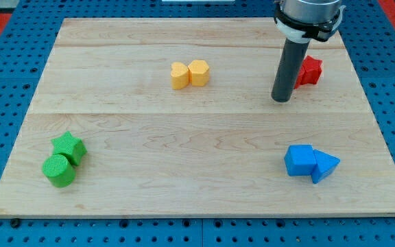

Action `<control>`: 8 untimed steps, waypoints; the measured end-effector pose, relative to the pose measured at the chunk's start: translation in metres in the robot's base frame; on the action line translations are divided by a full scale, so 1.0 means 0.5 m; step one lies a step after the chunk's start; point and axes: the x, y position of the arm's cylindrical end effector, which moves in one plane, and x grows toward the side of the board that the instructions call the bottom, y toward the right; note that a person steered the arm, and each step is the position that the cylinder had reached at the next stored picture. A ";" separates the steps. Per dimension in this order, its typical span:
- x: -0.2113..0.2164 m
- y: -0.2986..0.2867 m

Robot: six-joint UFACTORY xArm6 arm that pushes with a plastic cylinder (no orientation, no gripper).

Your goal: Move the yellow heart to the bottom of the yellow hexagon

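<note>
The yellow heart [179, 76] lies near the top middle of the wooden board, touching the left side of the yellow hexagon [199, 72]. My tip [281, 99] rests on the board well to the right of both yellow blocks, just left of and below a red star-shaped block [310, 71], which the rod partly hides.
A green star [69, 147] and a green cylinder [60, 170] sit together at the view's bottom left. A blue cube [299, 160] and a blue triangular block [324, 167] touch at the bottom right. The board's edge [197, 216] runs along the view's bottom.
</note>
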 end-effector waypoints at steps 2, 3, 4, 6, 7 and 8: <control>0.027 -0.005; 0.027 -0.101; -0.009 -0.186; -0.126 -0.227; -0.133 -0.309; -0.133 -0.410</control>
